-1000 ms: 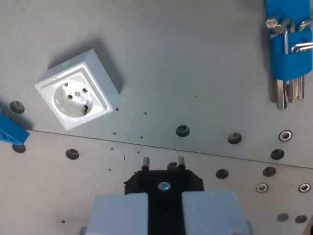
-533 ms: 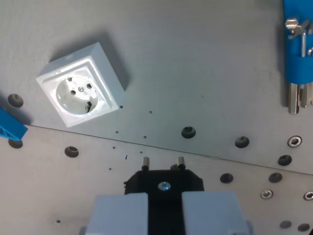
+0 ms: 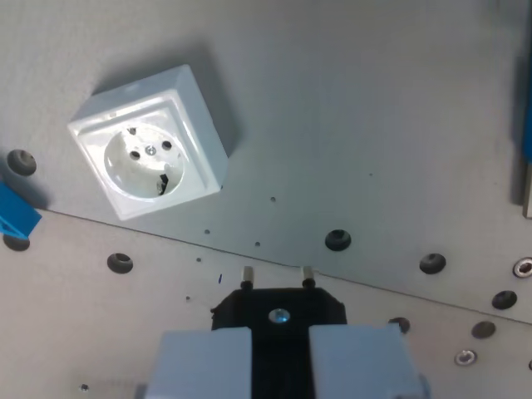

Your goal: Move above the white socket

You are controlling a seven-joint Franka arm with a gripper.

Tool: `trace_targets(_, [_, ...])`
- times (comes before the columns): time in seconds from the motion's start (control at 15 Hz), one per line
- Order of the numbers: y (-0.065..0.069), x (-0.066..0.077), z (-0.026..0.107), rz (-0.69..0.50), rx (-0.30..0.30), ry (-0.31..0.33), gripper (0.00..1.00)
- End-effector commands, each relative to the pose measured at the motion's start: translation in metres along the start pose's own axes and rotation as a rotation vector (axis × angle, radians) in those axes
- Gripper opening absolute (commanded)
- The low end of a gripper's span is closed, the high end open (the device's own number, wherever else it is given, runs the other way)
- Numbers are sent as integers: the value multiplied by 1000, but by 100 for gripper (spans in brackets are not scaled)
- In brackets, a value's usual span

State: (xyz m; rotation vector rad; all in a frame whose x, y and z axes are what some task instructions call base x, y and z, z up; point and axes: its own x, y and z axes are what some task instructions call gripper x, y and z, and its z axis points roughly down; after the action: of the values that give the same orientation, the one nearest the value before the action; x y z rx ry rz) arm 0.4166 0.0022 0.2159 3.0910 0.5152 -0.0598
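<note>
The white socket (image 3: pixel 152 151) is a square box with a round recess and two pin holes, lying on the grey metal plate (image 3: pixel 349 125) at the wrist view's upper left. My gripper (image 3: pixel 278 349) is at the bottom centre, shut on a black plug (image 3: pixel 278 309) whose two metal pins point up the picture. The pins end to the lower right of the socket, apart from it.
The plate has a seam running from left to lower right, with several round holes (image 3: pixel 337 240) and screw heads (image 3: pixel 524 268) along it. A blue part (image 3: pixel 15 212) sits at the left edge. A blue holder edge (image 3: pixel 527 116) shows at the right edge.
The camera has moved toward the socket: the socket looks larger and has shifted right and slightly up. The blue hex key holder has slid almost out at the right.
</note>
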Motion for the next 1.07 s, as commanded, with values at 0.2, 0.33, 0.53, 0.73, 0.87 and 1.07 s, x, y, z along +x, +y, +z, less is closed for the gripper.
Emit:
trace_targets(0.2, [-10,-2,20,-167,-10,86,0])
trace_targets(0.33, [-15,-3,28,-187,-10,87,0])
trace_targets(0.53, [-23,-5,39,-217,-13,89,0])
trace_targets(0.73, [-30,-6,51,-248,-16,92,0])
trace_targets(0.87, [-35,-7,58,-264,-17,92,0])
trace_targets(1.07, [-42,-8,68,-283,-19,92,0])
